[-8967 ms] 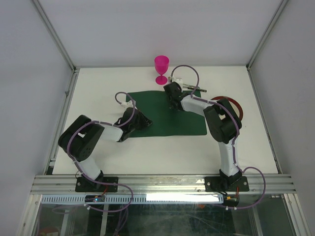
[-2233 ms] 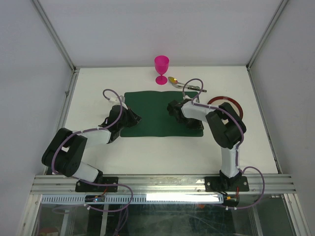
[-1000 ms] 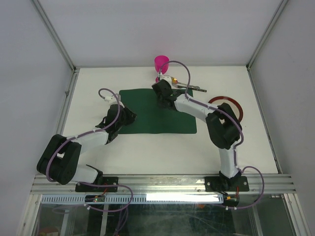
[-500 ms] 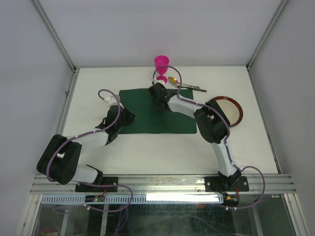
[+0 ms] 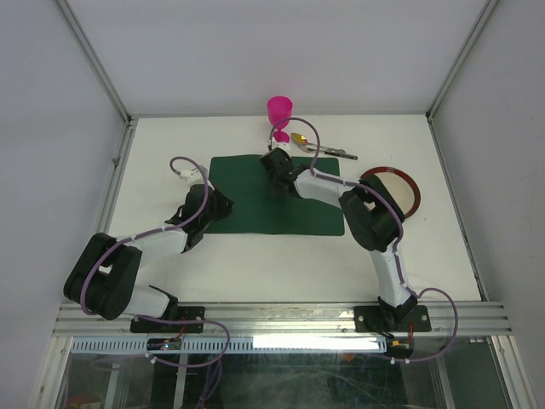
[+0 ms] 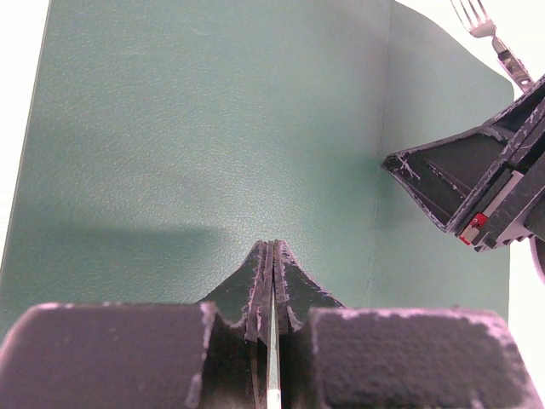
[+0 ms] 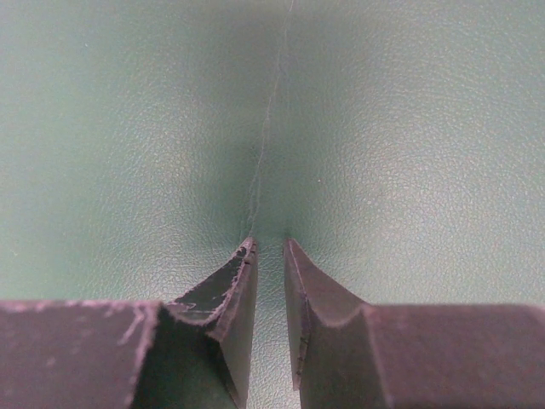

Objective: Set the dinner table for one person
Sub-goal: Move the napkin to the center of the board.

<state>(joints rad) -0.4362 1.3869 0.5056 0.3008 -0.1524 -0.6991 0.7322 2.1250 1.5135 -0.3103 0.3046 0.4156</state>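
The white dinner table (image 5: 162, 145) carries a dark green placemat (image 5: 289, 209) lying flat at its middle. My left gripper (image 5: 216, 204) is shut, with its tips just above the mat's left edge; in the left wrist view (image 6: 273, 245) the mat (image 6: 196, 128) spreads ahead of them. My right gripper (image 5: 277, 176) rests tip-down on the mat's far middle, its jaws a narrow gap apart with nothing between them (image 7: 268, 243). A faint crease runs away from those tips across the mat (image 7: 383, 111). The right gripper also shows in the left wrist view (image 6: 464, 192).
A pink goblet (image 5: 279, 115) stands behind the mat. A gold spoon (image 5: 298, 138) and a fork (image 5: 336, 154) lie at the mat's far right corner. A red-rimmed plate (image 5: 400, 189) sits to the right, partly behind the right arm. The fork's tines show in the left wrist view (image 6: 473, 15).
The placemat stayed flat but shifted a little. In the last second my right gripper slid slightly to the right, moving the mat with it. The left gripper stayed at the left edge.
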